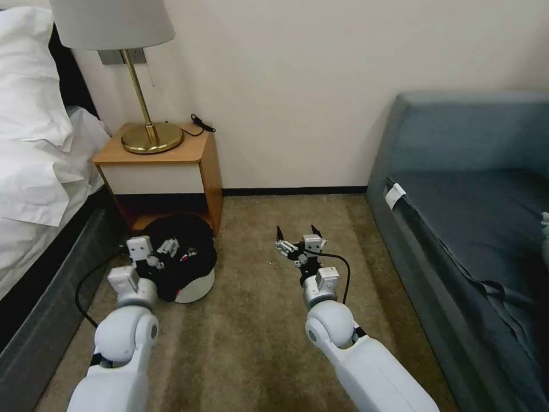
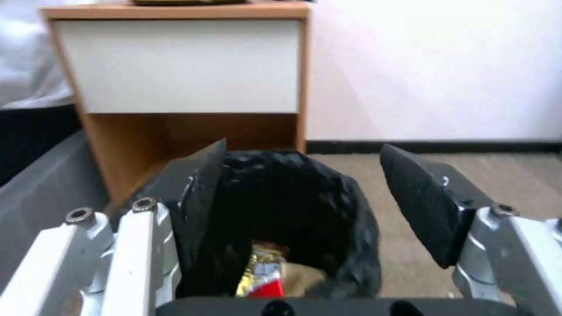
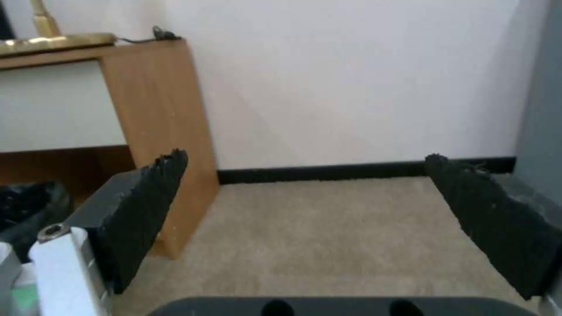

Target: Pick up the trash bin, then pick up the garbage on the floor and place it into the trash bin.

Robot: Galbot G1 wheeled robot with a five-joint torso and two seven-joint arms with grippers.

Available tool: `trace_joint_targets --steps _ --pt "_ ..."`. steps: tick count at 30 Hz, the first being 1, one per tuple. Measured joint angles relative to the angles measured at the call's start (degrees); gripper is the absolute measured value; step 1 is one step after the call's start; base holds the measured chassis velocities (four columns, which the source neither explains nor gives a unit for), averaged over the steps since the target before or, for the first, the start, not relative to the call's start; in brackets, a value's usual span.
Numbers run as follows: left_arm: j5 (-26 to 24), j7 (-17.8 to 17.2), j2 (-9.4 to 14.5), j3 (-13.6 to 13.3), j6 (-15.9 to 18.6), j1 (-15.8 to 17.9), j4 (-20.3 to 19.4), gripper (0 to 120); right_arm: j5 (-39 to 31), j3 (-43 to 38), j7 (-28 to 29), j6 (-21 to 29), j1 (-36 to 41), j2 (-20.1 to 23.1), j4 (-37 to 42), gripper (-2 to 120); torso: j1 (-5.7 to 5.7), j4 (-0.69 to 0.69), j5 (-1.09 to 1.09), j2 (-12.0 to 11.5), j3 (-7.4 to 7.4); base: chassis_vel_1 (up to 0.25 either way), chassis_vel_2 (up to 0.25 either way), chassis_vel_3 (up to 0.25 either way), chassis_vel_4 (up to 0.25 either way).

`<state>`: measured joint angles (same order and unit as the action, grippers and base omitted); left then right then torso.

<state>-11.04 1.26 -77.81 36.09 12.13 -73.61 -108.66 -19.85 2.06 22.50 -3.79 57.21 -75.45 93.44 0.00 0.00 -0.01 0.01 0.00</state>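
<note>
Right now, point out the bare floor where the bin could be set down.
Open carpet runs between the nightstand and the sofa, under the open right gripper. It is crowded by the bed, where the trash bin sits under the open left gripper.

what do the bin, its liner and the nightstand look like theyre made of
Small round white trash bin: probably smooth plastic, judging by its even, slightly glossy wall.
Black liner bag: thin plastic film, crinkled and shiny, draped over the rim.
Nightstand: looks like wood or wood-look laminate in an orange-brown matte finish, with a flat white drawer front.
</note>
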Motion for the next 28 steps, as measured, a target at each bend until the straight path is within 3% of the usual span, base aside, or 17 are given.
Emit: trace_joint_targets --steps 7,28 --pt "1.47 3.13 -0.26 -1.06 -2.03 -1.72 1.02 80 -0.16 -1.72 0.17 -0.66 1.15 -0.85 -0.75 100 0.00 0.00 0.00 0.00 0.00 0.000 0.000 0.000 0.000" --pt "1.03 2.89 -0.37 -1.21 -2.23 -1.84 1.10 82 0.64 -1.68 0.63 0.10 1.52 -0.71 -0.69 100 0.00 0.00 0.01 -0.01 0.00 0.000 0.000 0.000 0.000"
